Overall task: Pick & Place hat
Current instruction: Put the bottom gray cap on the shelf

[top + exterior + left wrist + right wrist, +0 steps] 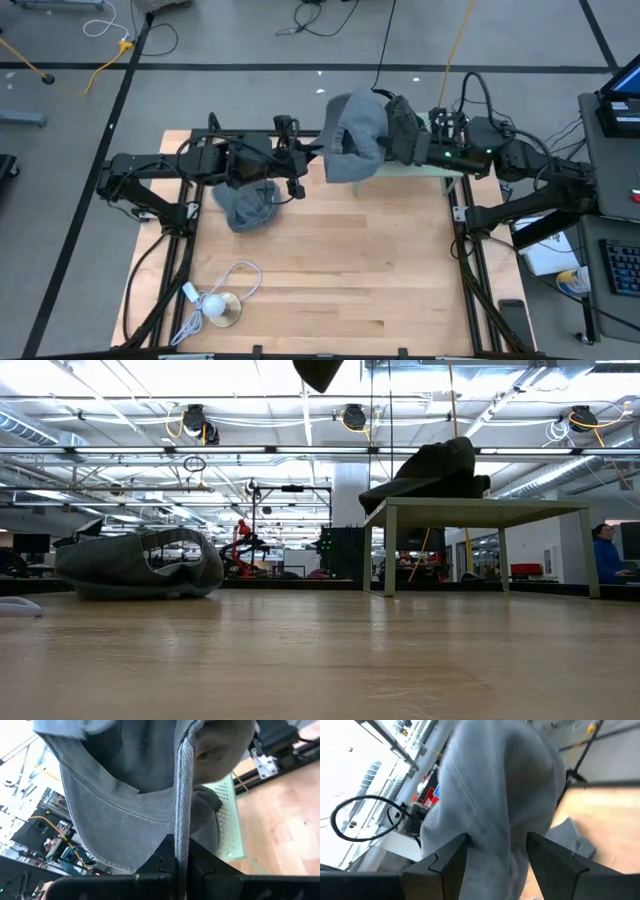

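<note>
A light grey hat [355, 140] hangs in the air over the table's far middle, between my two grippers. My left gripper [312, 160] reaches in from the left and is shut on it [181, 847]. My right gripper [497, 840] comes from the right and is open, one finger on each side of the hat's crown [495, 785]. The hat's lowest tip [318, 372] shows at the top of the low view. A second grey hat [248, 205] lies crumpled on the table. A dark hat [430, 470] rests on a small stand [480, 510]. My left gripper pinches the light grey hat's rim edge [182, 827] between its two shut fingers, coming level from the table's left. The edge runs along the fingers, seen edge-on. The hat is lifted clear of the table. My right gripper: whether its fingers [452, 857] touch the crown, I cannot tell.
The pale stand [425, 170] sits at the table's far right, below the right arm. A white cable with a round disc [222, 308] lies near the left near corner. The middle and near right of the wooden table [380, 280] are bare.
</note>
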Available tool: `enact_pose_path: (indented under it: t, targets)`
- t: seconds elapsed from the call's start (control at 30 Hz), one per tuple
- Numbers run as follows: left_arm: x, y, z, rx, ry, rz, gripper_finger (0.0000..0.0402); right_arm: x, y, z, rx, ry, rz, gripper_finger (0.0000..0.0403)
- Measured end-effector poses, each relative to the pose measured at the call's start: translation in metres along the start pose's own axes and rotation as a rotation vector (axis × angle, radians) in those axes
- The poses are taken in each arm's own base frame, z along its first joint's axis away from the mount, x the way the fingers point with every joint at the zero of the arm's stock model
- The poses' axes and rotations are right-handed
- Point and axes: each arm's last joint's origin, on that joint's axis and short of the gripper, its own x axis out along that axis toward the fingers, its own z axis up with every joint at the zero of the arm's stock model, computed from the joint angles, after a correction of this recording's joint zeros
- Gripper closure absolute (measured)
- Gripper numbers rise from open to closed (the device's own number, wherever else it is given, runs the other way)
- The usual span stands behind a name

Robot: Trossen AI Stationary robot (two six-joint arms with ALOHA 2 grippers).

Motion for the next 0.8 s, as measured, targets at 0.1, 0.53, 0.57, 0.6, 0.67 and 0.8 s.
enact_pose_path:
  t: [0.1, 0.53, 0.57, 0.6, 0.67, 0.8]
  targets:
    - [0.001, 0.003, -0.001, -0.015, 0.007, 0.026, 0.0394, 0.006, 0.0, -0.004, 0.013, 0.068, 0.027, 0.0206]
    - [-0.002, -0.001, 0.003, -0.001, -0.009, 0.014, 0.0394, 0.006, 0.0, -0.003, -0.041, 0.036, 0.017, 0.0367]
    - [-0.002, -0.001, 0.003, 0.001, -0.004, 0.013, 0.0394, 0.006, 0.0, -0.003, -0.054, 0.035, 0.017, 0.038]
    - [-0.001, -0.002, 0.002, 0.003, 0.001, 0.011, 0.0394, 0.006, 0.0, -0.003, -0.06, 0.034, 0.016, 0.0384]
    - [-0.001, -0.003, 0.001, -0.001, 0.016, 0.002, 0.0394, 0.003, -0.001, -0.002, -0.049, 0.039, 0.007, 0.0383]
    - [-0.002, -0.007, -0.004, -0.046, 0.064, -0.036, 0.0372, -0.017, -0.001, 0.003, -0.051, 0.037, 0.005, 0.0384]
